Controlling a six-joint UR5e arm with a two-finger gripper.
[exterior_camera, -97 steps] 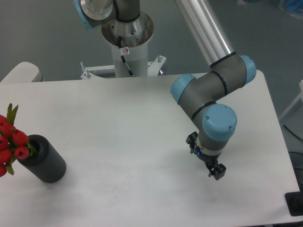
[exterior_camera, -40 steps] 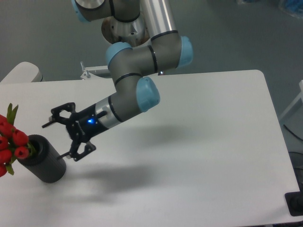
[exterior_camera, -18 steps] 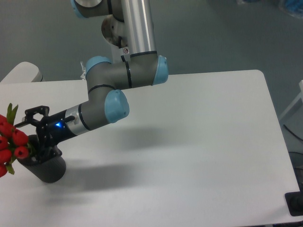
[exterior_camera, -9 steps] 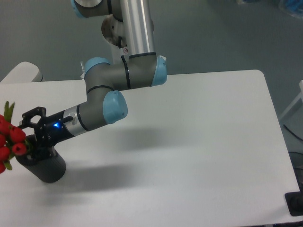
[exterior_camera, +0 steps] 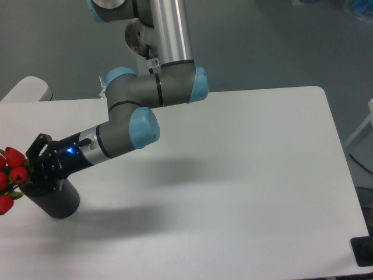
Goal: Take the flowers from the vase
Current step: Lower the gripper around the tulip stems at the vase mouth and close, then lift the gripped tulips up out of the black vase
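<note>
A white surface (exterior_camera: 245,186) is seen from above. At its left side, close to the edge, a dark grey vase (exterior_camera: 57,200) is stood upright. The flowers (exterior_camera: 11,175) are seen at the top of the vase, leaning out to the left, so far that some of them are cut off by the edge of the picture. Red buds are seen, with a bit of green under them. The stems cannot be made out.

The robot arm (exterior_camera: 140,105) is stretched down from the top of the picture toward the vase. It is made of grey tubes with light blue caps. A small blue light is lit on the wrist.

The gripper (exterior_camera: 38,168) is placed right at the mouth of the vase, just beside the red buds. The jaws look pulled in close together where the flowers meet the vase, but it cannot be told if the flowers are truly being squeezed, because that spot is dark and partly hidden.

A dark shadow of the arm is cast on the surface to the right of the vase.
</note>
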